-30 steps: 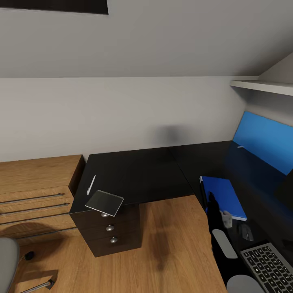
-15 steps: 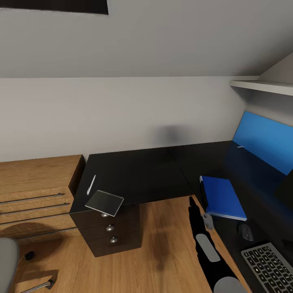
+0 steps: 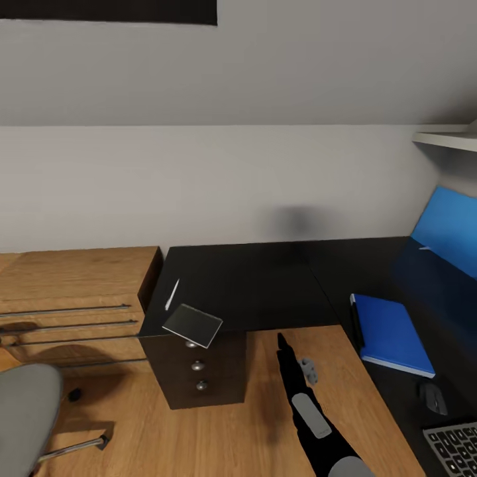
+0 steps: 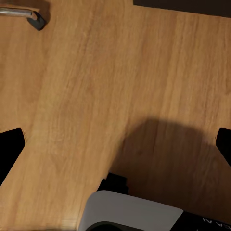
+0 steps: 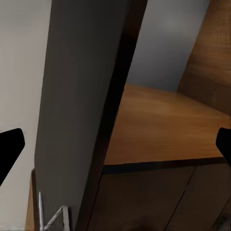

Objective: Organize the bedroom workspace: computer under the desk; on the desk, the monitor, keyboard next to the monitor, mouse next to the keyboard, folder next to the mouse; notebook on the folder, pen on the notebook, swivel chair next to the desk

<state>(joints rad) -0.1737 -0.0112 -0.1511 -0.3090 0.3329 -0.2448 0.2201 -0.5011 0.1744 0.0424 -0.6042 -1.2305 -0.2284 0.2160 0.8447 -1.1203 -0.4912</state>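
Observation:
The blue folder (image 3: 392, 331) lies flat on the black desk (image 3: 265, 278), with the small black mouse (image 3: 434, 399) and a corner of the keyboard (image 3: 456, 447) nearer to me. At the desk's left end the grey notebook (image 3: 192, 324) overhangs the front edge, and the white pen (image 3: 172, 293) lies just behind it. The swivel chair's grey seat (image 3: 23, 411) is at the lower left. My right gripper (image 3: 282, 343) hangs over the floor in front of the desk, between the notebook and the folder. It is open and holds nothing (image 5: 115, 149). My left gripper (image 4: 115, 149) is open over the floor.
A light wooden chest (image 3: 73, 291) with bar handles adjoins the desk's left end. Dark drawers with silver knobs (image 3: 197, 366) sit under the notebook. A blue wall panel (image 3: 450, 228) and a white shelf (image 3: 445, 139) are at the right. A chair castor (image 4: 33, 17) stands on the plank floor.
The camera has turned left, so everything shifts right. My right arm has drawn back from the folder and swung left over the floor. The folder stays on the desk.

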